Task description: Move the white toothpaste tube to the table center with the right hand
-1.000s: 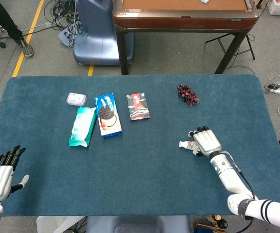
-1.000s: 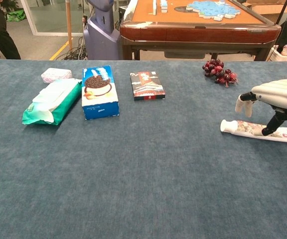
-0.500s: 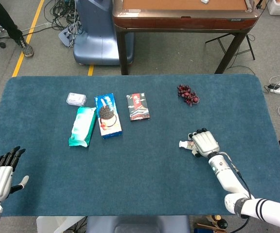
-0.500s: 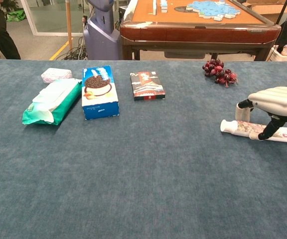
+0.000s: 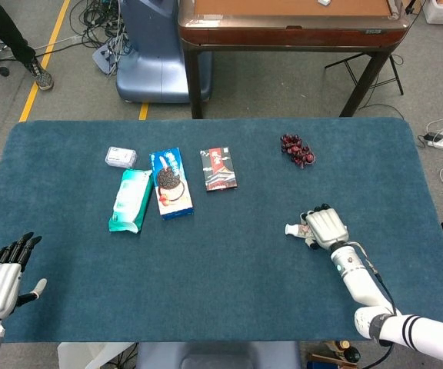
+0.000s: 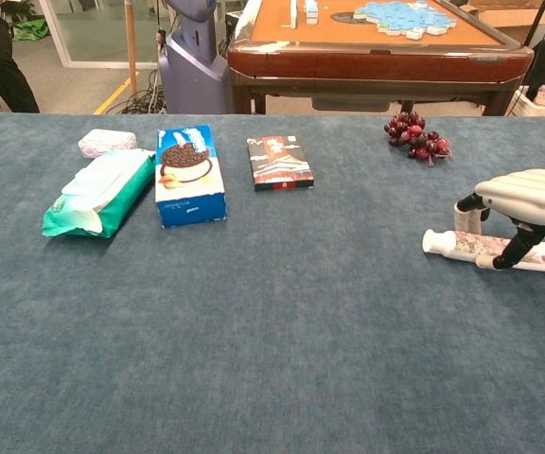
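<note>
Toothpaste tube (image 6: 462,245) print unreadable, under right hand (image 6: 523,194)

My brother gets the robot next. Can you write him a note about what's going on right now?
Right hand: over the white toothpaste tube, fingers down on both sides of it. The tube still lies flat on the table; whether the grip has closed is unclear.
Left hand: holds nothing, fingers apart, at the near left edge.
Tube: on the table's right side, cap pointing toward the middle, below the grapes.
Done: the reach.
Left: grip the tube, carry it to the table center, let go.
</note>
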